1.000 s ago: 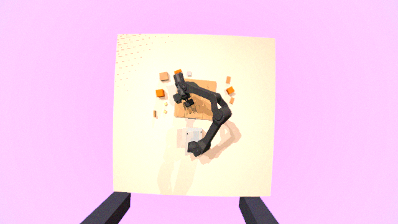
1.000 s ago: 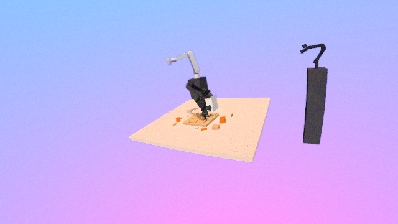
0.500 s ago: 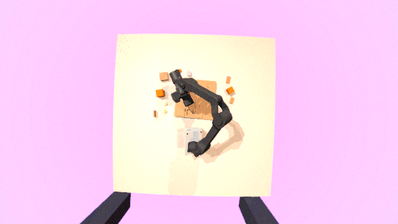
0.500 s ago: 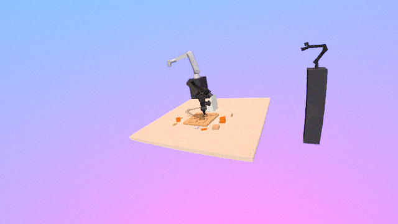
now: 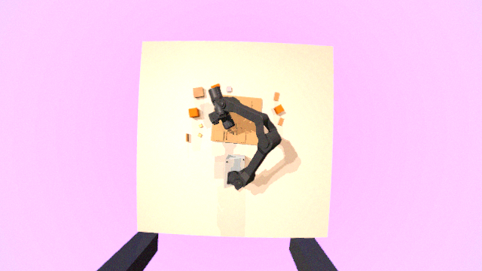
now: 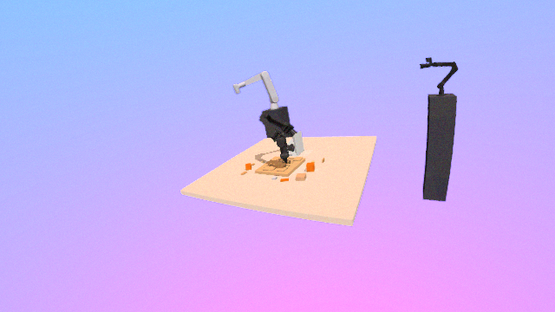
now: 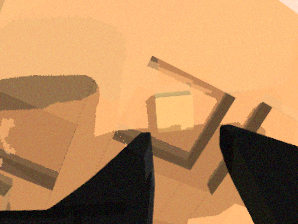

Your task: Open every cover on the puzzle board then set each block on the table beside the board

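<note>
The tan puzzle board lies under the arm. In the wrist view a pale yellow block sits in an uncovered square well. My gripper is partly open and empty low over the board, its fingertips at the near side of that well. Raised dark-sided strips stand around the well; which are covers I cannot tell. The arm hides part of the board in the top view. Left of the board on the table lie two small yellow blocks.
Left of the board are an orange cube, a tan block and a thin brown piece. A pale block lies behind. An orange block lies right, between two tan pieces.
</note>
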